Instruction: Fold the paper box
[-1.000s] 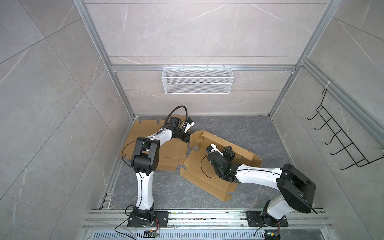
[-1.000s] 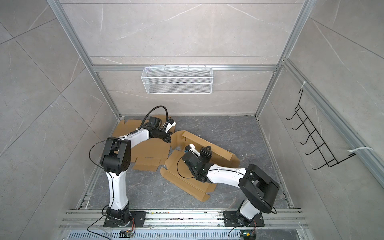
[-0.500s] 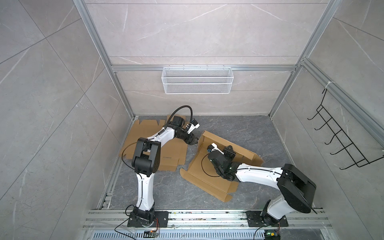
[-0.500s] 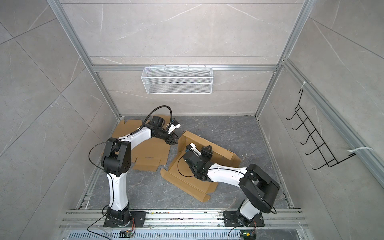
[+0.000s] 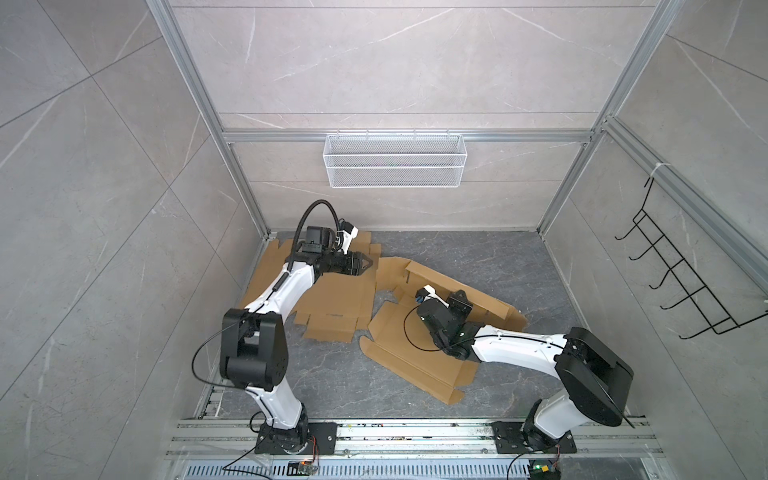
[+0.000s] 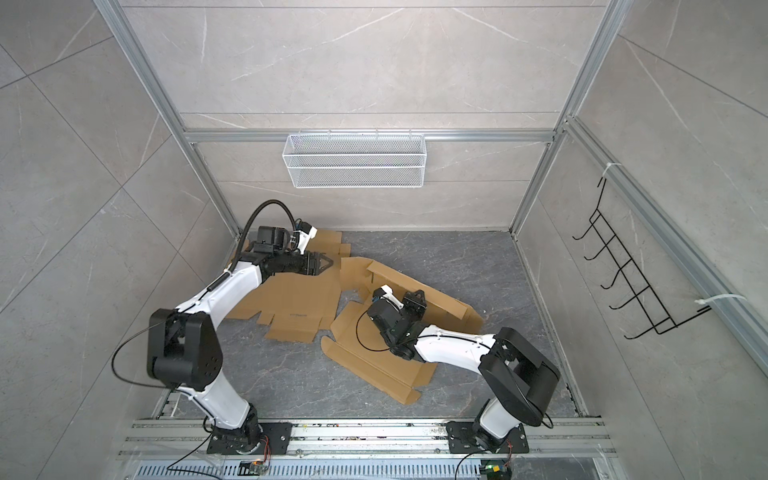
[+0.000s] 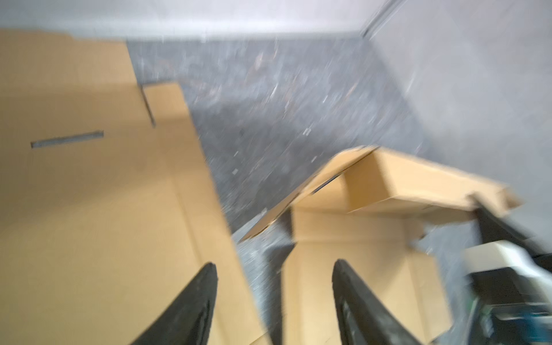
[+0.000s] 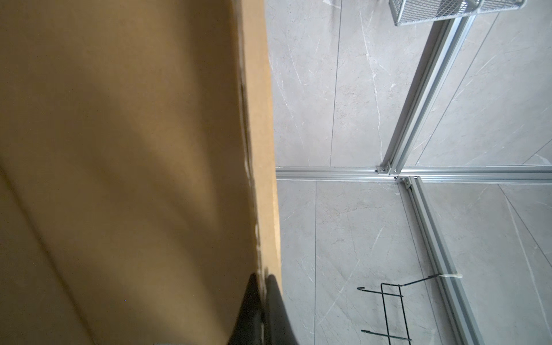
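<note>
Brown corrugated cardboard box blank (image 5: 415, 374) lies mid-desk on the dark grey marbled desk (image 5: 457, 257), mostly flat, with one long side wall (image 5: 490, 305) tipped up. Your right claw (image 8: 265, 279) is clenched on that wall's thin top edge. Your left claw (image 5: 368, 262) is spread and empty, hovering by the blank's far end flap, over the edge of a second flat brown cardboard sheet (image 5: 332, 299). Expect light, stiff panels that hinge only at the scored creases, and smooth matte faces that slide on the desk. Pinch edges close to a crease. Pin the base panel or the blank will likely skate. Tabs probably crush if squeezed hard.
</note>
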Tool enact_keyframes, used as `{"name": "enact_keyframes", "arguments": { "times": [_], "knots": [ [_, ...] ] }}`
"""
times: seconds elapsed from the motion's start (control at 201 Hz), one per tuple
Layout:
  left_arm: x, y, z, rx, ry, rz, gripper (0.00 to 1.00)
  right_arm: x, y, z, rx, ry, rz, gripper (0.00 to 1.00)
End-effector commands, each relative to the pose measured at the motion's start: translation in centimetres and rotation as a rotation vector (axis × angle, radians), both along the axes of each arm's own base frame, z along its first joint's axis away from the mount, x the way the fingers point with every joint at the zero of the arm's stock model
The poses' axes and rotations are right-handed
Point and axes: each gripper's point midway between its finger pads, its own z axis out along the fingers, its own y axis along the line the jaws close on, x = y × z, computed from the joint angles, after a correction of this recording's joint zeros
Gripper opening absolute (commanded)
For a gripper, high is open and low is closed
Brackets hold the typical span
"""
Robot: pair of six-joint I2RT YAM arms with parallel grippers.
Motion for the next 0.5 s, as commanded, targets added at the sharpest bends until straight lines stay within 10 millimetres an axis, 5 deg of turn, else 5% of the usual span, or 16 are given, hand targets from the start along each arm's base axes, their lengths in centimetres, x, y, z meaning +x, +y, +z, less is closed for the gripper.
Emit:
{"name": "enact_keyframes", "arguments": {
  "times": [0.0,0.189,0.363,0.498],
  "knots": [
    [-3.6,-4.4,-2.2,-0.132,0.125,-0.033,0.63,-0.1,0.3,-2.7,0.006,0.097,0.041,0.0],
    [-5.7,-7.8,-7.9,-0.099,0.252,-0.064,0.53,0.0,0.5,-2.6,0.004,0.101,0.045,0.0],
    [-6.0,-5.9,-12.9,0.051,0.324,0.013,0.4,-0.1,0.4,-2.6,0.001,0.102,0.047,0.0],
    [-7.8,-5.6,-14.0,0.076,0.351,0.003,0.38,0.6,-0.5,-1.8,-0.001,0.088,0.034,0.0]
  ]
}}
